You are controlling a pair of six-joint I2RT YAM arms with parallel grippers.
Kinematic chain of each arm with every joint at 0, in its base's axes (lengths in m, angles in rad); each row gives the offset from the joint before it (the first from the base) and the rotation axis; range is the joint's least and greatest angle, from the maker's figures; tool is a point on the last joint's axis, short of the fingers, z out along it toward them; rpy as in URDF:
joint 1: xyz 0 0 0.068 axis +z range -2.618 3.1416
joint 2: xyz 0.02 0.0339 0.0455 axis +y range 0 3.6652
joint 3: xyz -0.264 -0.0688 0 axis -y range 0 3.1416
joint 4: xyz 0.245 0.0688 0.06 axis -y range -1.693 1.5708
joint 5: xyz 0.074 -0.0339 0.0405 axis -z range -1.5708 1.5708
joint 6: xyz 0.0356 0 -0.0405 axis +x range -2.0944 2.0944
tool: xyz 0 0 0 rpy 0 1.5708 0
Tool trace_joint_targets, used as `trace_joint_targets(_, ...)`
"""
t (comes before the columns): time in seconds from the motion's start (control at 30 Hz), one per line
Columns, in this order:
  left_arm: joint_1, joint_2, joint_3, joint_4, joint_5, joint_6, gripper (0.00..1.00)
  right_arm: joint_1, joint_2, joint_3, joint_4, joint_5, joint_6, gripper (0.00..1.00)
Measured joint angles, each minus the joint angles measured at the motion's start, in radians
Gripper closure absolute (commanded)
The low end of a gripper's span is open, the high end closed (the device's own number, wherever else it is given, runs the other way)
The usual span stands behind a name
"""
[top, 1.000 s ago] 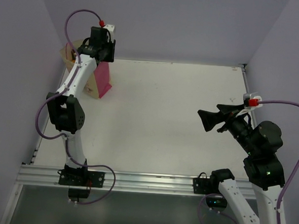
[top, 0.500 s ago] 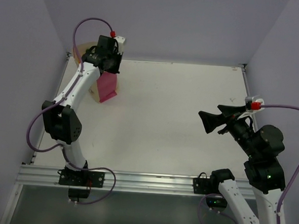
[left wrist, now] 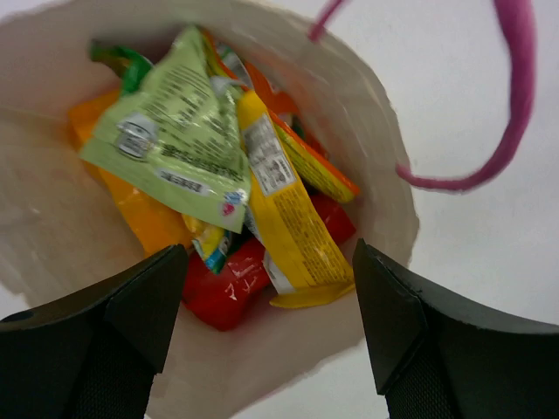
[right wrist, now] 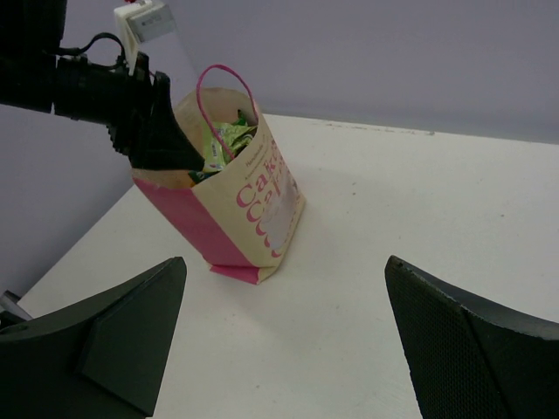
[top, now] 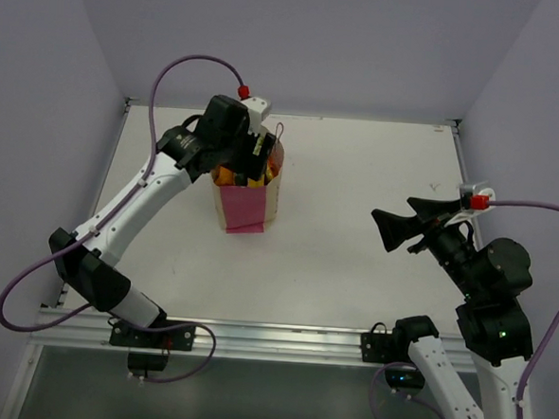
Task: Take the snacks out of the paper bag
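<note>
Right now the small tan paper gift bag with pink side panels and pink printing [top: 249, 196] is standing on the white table [top: 358, 167], in the far left part of it, with its mouth gaping upward. The left gripper [top: 252, 158] is hanging directly over that mouth, and the wrist view is looking down into it at a slant. Its black fingers [left wrist: 96, 336] are spreading wide, one at each lower corner of that view, and they are gripping nothing. From the right wrist view one of those fingers is overlapping the bag's left rim; whether it is touching the paper cannot be told.

Inside the bag the glossy crinkly snack packets [left wrist: 218, 192] are lying in a loose heap. A pale green packet [left wrist: 170, 131] is sitting on top, a yellow packet [left wrist: 284, 218] is leaning beside it, a red one [left wrist: 223, 292] is lying lowest, nearest the fingers, and an orange one [left wrist: 144, 218] is pressing against the left inner wall. A thin pink cord handle [left wrist: 511, 96] is looping outside the rim on the right.

The right gripper [top: 392, 224] is hovering well apart from the bag, above the right side of the table, and is pointing toward it. Its fingers [right wrist: 96, 336] are also standing wide open and holding nothing.
</note>
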Motion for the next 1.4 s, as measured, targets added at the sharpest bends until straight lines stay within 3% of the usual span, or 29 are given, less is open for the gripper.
trace_joint_targets(0.2,0.005,-0.070,0.079,0.011,-0.175,-0.167,0.17,0.000,-0.003,0.000,-0.001,0.003,-0.005,0.01)
trace_joint_targets(0.43,0.010,-0.335,-0.104,0.058,-0.373,-0.364,0.26,0.000,-0.003,0.000,-0.001,0.006,-0.007,0.01)
trace_joint_targets(0.63,0.016,-0.312,-0.235,0.097,-0.438,-0.426,0.45,0.000,-0.003,0.000,-0.001,0.006,-0.007,0.01)
trace_joint_targets(0.93,0.126,-0.206,-0.320,0.177,-0.435,-0.444,0.76,0.000,-0.002,0.000,-0.001,0.000,-0.008,0.01)
trace_joint_targets(1.0,0.137,-0.201,-0.320,0.204,-0.435,-0.442,0.98,0.000,-0.001,0.000,-0.001,-0.012,-0.012,0.01)
trace_joint_targets(1.27,0.204,-0.172,-0.308,0.272,-0.384,-0.324,1.00,0.010,0.099,0.036,0.007,-0.127,-0.027,0.01)
trace_joint_targets(1.4,0.231,-0.157,-0.290,0.304,-0.359,-0.175,1.00,0.110,0.251,0.134,0.013,-0.121,-0.034,0.01)
